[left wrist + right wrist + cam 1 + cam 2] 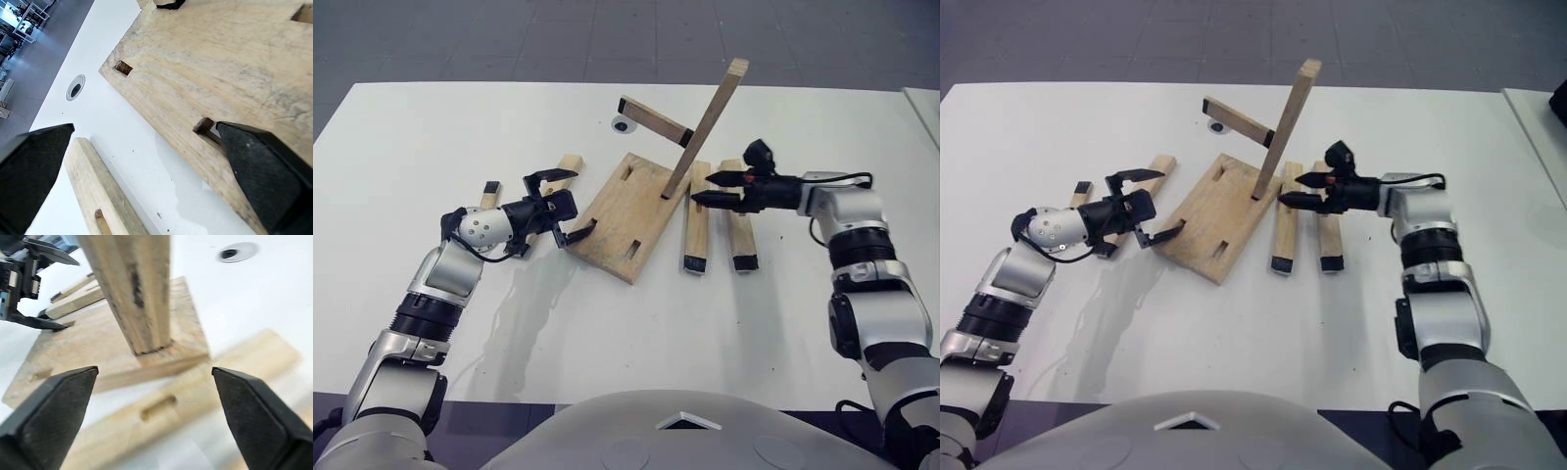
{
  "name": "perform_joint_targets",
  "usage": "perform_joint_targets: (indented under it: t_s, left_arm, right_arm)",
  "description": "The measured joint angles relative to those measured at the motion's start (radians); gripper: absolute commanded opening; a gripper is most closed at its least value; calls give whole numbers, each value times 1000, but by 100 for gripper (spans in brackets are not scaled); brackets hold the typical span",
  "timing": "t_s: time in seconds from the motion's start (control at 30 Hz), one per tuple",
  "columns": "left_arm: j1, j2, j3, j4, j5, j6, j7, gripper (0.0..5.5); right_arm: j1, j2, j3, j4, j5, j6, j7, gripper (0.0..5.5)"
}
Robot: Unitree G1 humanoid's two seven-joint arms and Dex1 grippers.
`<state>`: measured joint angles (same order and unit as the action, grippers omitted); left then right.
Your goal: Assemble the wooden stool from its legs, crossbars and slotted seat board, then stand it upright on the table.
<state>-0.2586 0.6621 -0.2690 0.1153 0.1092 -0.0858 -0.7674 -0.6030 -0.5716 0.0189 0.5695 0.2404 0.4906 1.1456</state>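
Your right gripper (pixel 703 187) was released, its fingers spread just beside the foot of the tilted leg (pixel 705 132), which stood in a slot of the seat board (pixel 617 215). Your left gripper (pixel 579 201) was likewise released, with one finger at a slot on the board's left edge. To seat the leg well, you likely needed to grasp it low and press straight down while the left gripper steadied the board on the table (pixel 431 127), keeping off the loose legs (pixel 697 230) alongside.
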Motion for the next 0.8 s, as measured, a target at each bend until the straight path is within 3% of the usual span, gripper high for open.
perform_joint_targets:
  t_s: [0.07, 0.17, 0.4, 0.53, 0.67, 0.8]
  left_arm:
    - [14, 1, 11, -10, -2, 0, 3, 540]
    - [38, 10, 28, -24, -16, 4, 12, 540]
    - [59, 10, 34, -55, -21, 22, 30, 540]
    - [49, 0, 22, -50, -18, 25, 37, 540]
    - [46, -1, 20, -52, -17, 25, 40, 540]
    - [48, -4, 20, -51, -15, 29, 57, 540]
  right_arm:
    - [23, -52, -77, -106, 3, 41, -97, 535]
    - [-27, -46, -218, -184, 68, 78, -256, 538]
    - [-476, 161, -372, -167, 252, -27, -516, 538]
    - [-625, 220, -335, -18, 249, -121, -513, 538]
    - [-449, 291, -188, 2, 195, -27, -474, 538]
    - [-311, 278, -117, -175, 176, -29, -477, 538]
